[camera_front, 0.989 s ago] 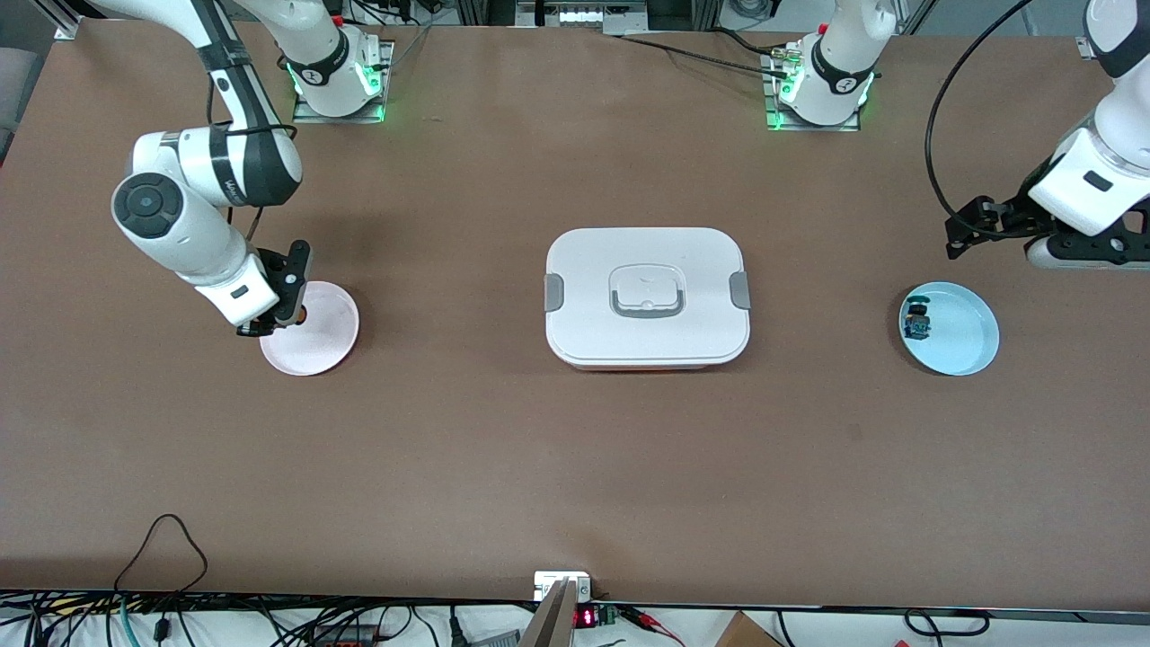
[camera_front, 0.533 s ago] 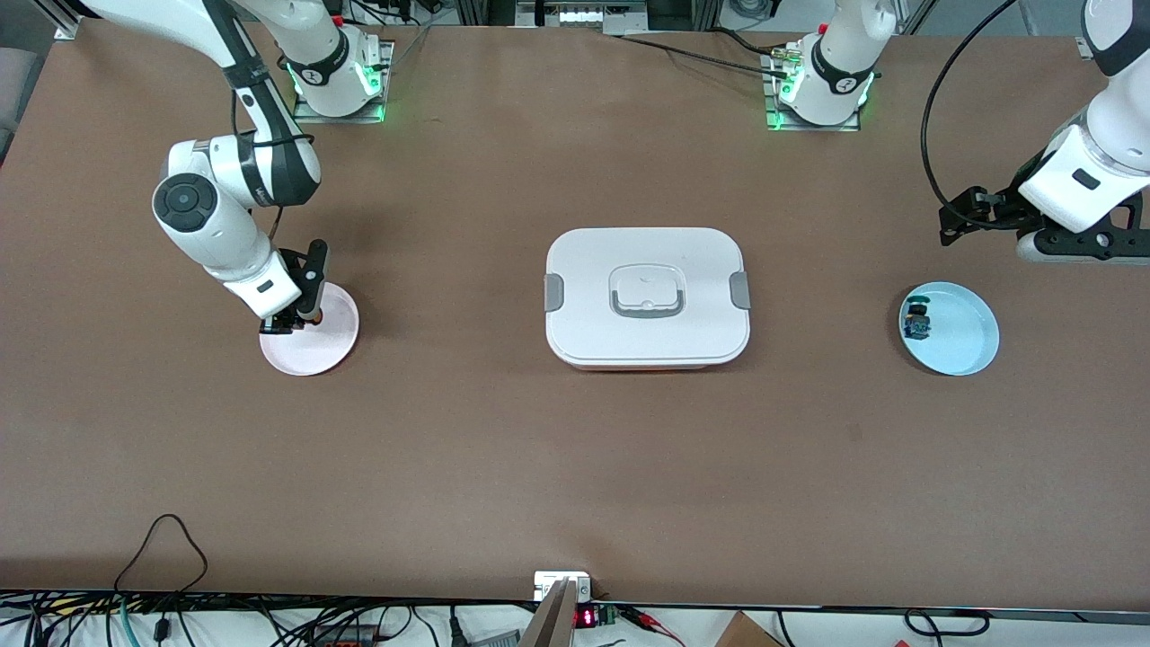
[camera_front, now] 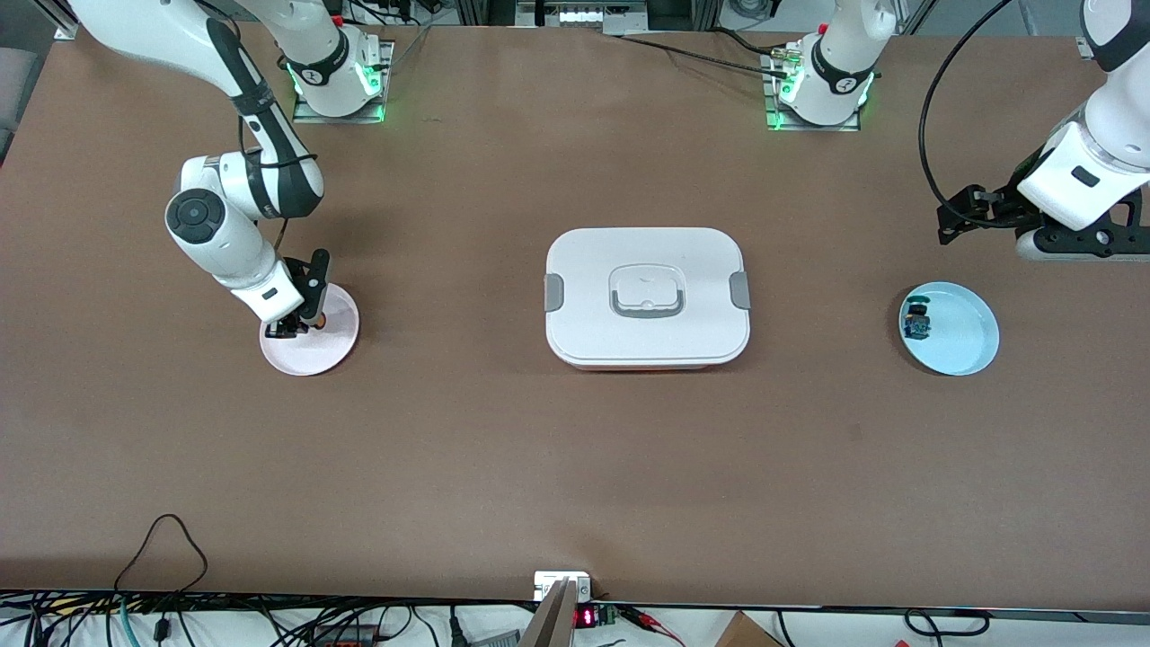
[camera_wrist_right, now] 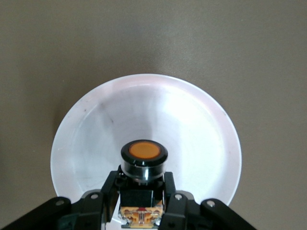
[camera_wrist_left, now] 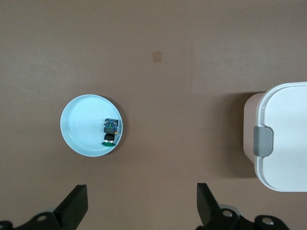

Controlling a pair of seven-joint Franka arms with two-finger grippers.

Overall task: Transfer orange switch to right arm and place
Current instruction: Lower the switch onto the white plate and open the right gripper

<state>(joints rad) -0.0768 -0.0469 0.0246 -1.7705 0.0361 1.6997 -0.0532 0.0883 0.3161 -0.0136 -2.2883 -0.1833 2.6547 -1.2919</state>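
The orange switch (camera_wrist_right: 144, 160) is a small black part with a round orange cap. My right gripper (camera_wrist_right: 142, 184) is shut on its black body, just over the pink plate (camera_wrist_right: 192, 124). From the front, the right gripper (camera_front: 289, 328) hangs low over the pink plate (camera_front: 323, 349), at the edge toward the right arm's end of the table, and the orange cap (camera_front: 321, 316) just shows. I cannot tell whether the switch touches the plate. My left gripper (camera_front: 954, 225) is open and empty in the air, near the blue plate (camera_front: 968, 340). Its fingers (camera_wrist_left: 76, 203) are spread wide over bare table.
A white lidded box (camera_front: 647, 296) with grey latches sits mid-table, and its corner (camera_wrist_left: 288, 134) shows in the left wrist view. On the blue plate (camera_wrist_left: 81, 129) lies a small part with a green top (camera_wrist_left: 110, 130). Cables run along the table edge nearest the front camera.
The right arm has swung in and brought the switch lower over the pink plate. The left gripper has drifted a little away from the blue plate, still open.
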